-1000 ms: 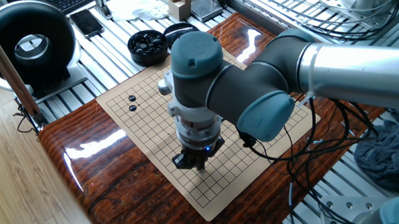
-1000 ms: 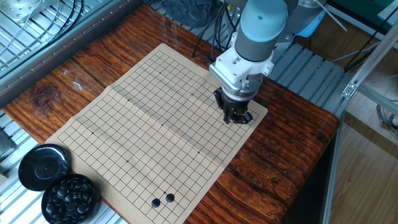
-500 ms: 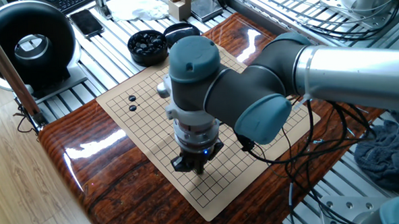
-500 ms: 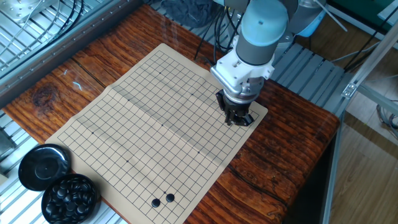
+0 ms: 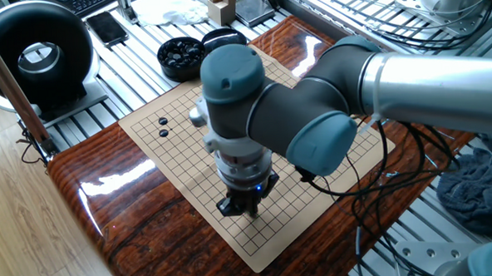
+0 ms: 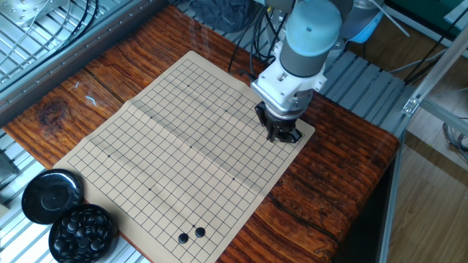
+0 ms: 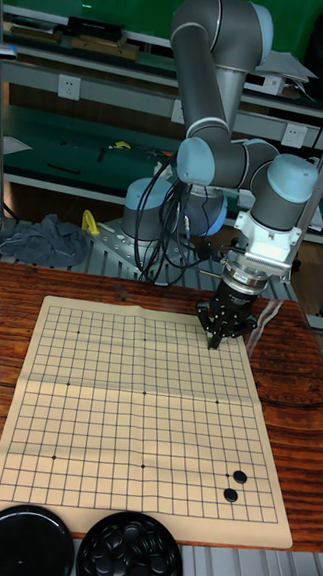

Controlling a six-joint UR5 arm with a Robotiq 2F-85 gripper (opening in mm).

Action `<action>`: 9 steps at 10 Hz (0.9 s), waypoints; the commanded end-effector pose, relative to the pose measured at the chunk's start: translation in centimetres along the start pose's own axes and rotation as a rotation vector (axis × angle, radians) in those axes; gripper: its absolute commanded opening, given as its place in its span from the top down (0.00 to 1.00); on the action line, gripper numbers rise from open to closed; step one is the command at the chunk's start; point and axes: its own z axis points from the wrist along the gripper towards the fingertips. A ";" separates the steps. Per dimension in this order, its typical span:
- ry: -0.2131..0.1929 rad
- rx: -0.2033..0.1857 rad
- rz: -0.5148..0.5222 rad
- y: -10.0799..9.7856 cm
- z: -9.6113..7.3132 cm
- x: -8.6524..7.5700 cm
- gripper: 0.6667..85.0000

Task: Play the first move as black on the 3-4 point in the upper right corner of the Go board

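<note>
The Go board [image 7: 118, 391] lies flat on the wooden table. My gripper [image 7: 223, 336] points straight down over the board's upper right corner in the tall fixed view, just above the grid [image 5: 247, 209] [image 6: 281, 135]. Its dark fingers stand close together, and I cannot make out a black stone between the tips. The gripper covers the 3-4 point beneath it. Two black stones [image 7: 234, 486] [image 5: 163, 127] [image 6: 191, 235] sit side by side near the board's lower right corner. A black bowl [image 7: 128, 561] full of black stones stands off the board's near edge.
The bowl's round black lid [image 7: 33, 556] [image 6: 50, 196] lies beside the bowl [image 6: 82, 230] [image 5: 182, 56]. Black cables [image 5: 398, 190] trail over the table edge behind the arm. A grey cloth [image 7: 39, 243] lies at the far left. Metal racks border the table.
The gripper has shifted a little toward the board's corner. The stones on the board have not moved.
</note>
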 end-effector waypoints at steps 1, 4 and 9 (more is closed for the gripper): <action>-0.024 0.022 0.022 0.4 -0.8 -0.9 0.99; -0.030 0.013 0.026 1.1 -1.0 -1.2 0.99; -0.032 0.045 0.038 0.4 -0.3 -1.5 0.99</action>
